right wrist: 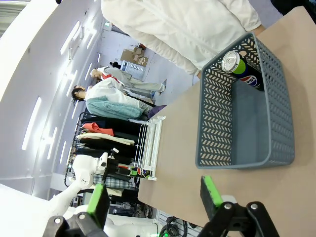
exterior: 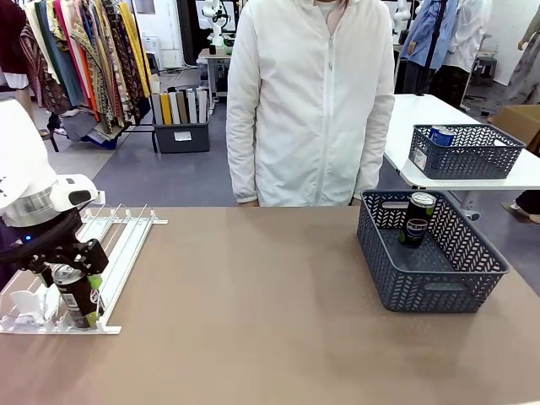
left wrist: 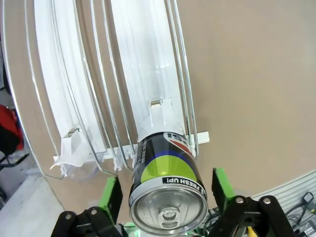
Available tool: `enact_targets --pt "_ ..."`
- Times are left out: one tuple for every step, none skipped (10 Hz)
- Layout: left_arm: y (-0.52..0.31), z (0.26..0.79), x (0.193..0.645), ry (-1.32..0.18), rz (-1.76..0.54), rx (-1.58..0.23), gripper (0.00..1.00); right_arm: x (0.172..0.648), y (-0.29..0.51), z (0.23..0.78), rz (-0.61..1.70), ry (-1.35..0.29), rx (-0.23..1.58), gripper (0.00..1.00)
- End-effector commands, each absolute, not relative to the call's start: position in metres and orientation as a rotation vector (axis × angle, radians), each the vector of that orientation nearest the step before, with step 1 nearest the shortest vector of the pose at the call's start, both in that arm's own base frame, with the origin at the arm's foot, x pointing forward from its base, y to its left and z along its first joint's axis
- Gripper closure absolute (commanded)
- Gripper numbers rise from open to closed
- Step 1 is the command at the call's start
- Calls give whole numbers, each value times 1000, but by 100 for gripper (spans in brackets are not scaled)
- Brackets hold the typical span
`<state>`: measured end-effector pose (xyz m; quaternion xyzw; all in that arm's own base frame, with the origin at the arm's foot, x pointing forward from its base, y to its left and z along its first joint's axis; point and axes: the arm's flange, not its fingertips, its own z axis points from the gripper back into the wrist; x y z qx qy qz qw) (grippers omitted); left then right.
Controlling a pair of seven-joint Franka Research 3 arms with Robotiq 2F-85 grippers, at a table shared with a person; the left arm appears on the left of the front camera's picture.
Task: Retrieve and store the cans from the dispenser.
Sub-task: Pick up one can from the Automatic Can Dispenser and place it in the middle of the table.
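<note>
Left arm (exterior: 38, 202) low at dispenser (exterior: 126, 236) — jaws straddle can (exterior: 78, 297), gaps either side.

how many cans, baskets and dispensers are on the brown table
cans: 2
basket: 1
dispenser: 1
total: 4
</note>
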<state>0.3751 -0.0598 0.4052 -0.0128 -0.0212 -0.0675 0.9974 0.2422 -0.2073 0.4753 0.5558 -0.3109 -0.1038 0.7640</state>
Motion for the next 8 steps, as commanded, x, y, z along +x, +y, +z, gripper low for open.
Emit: enact_targets --pt "-61 406 374 -51 -135 -24 84 245 -206 477 -212 -716 1223 0" --pt "-62 406 373 -51 -138 -28 100 245 -206 477 -212 -716 1223 0" --pt "-62 406 373 -54 -140 -29 100 245 -206 477 -212 -716 1223 0" --pt "-63 406 374 -55 -143 -29 100 245 -206 477 -212 -716 1223 0" --pt "-63 406 373 -58 -145 -26 100 245 -206 477 -212 -716 1223 0" --pt "-63 407 372 -63 -147 -28 100 245 -206 477 -212 -716 1223 0" --pt "-64 409 371 -68 -147 -25 100 245 -206 477 -212 -716 1223 0" --pt "-62 417 369 -80 -141 -25 100 245 -206 477 -212 -716 1223 0"
